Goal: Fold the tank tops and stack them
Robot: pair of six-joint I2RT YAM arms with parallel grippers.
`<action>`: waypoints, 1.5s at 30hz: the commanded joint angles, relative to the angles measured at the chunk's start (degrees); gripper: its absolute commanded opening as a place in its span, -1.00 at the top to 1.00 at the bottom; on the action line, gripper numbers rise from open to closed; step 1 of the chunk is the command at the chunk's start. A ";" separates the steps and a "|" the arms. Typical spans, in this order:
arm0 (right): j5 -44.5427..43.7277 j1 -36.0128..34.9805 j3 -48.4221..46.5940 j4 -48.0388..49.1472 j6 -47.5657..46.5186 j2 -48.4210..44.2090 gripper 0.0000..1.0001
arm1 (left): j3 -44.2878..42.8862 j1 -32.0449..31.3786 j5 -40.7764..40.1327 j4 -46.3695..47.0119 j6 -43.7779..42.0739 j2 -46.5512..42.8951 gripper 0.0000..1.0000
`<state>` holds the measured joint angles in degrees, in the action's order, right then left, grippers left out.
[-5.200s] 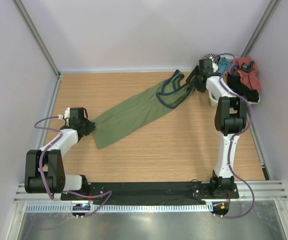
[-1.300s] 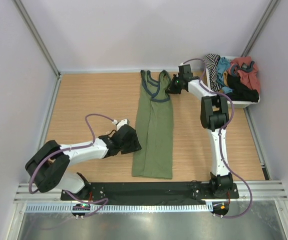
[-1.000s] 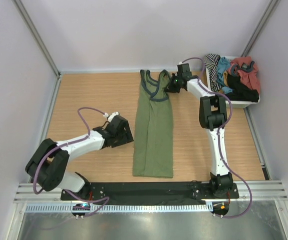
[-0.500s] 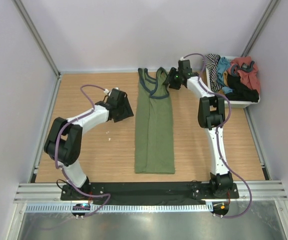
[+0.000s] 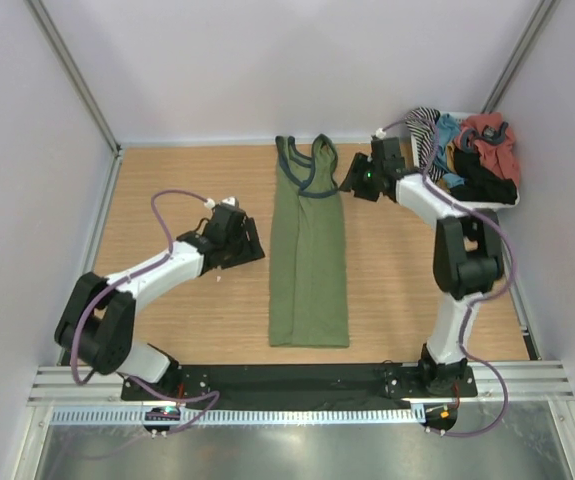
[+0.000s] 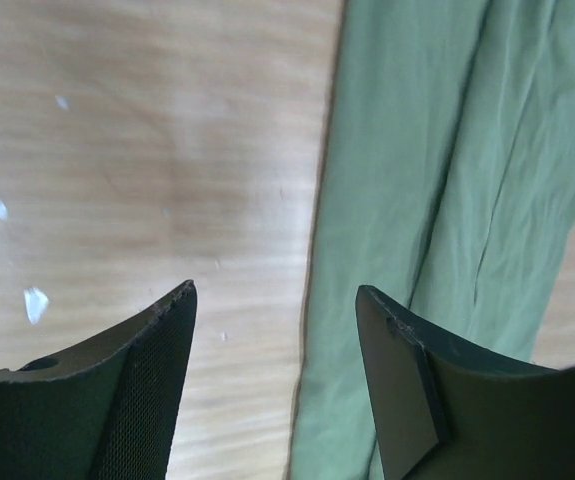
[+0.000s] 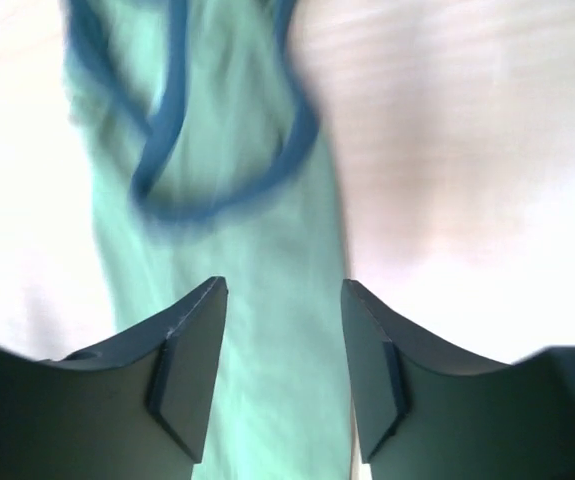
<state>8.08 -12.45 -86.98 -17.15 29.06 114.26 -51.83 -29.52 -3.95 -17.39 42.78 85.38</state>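
Wood table [image 5: 167,180]: 1 olive tank top [image 5: 309,260] flat, 1 bin [image 5: 485,208].

- A wooden table [image 5: 187,180] is filling the middle, its grain running from 9 to 3 o'clock.
- Plain white walls [image 5: 297,70] are closing it in at 9, 12 and 3 o'clock.
- Two metal posts [image 5: 72,75] are rising from the far corners, at 11 and 1 o'clock.
- A slotted rail [image 5: 67,385] and a steel sheet [image 5: 297,450] are lying at 6 o'clock.
- Soft, even light is falling.
- White specks [image 6: 35,300] are lying on the wood.
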 commanded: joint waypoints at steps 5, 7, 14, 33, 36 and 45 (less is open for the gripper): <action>-5.44 -9.68 30.00 1.42 0.21 -26.61 0.01 | 9.54 -13.01 -3.26 -0.54 4.57 -7.95 -0.32; -6.05 -11.71 36.23 -1.04 0.12 -30.92 -0.02 | 11.05 -16.09 -3.17 -0.54 6.16 -8.48 -0.31; -4.48 -20.41 48.47 -7.81 3.27 -45.42 -0.08 | 15.09 -24.00 -3.79 -1.24 11.26 -10.32 -0.25; -2.62 -36.06 59.29 -12.12 17.61 -54.31 -0.03 | 20.28 -31.74 0.96 -3.53 20.05 -13.58 -0.08; -2.63 -36.42 60.60 -12.21 18.66 -55.02 0.04 | 20.98 -32.88 0.87 -3.09 21.37 -13.40 -0.07; -2.28 -37.47 62.46 -8.08 20.07 -52.65 0.22 | 21.86 -34.12 -0.28 -0.81 23.40 -13.84 0.09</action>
<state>5.72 -49.45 -25.26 -27.77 47.77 60.77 -30.83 -63.26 -3.68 -19.31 65.10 71.40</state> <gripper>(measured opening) 0.423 0.472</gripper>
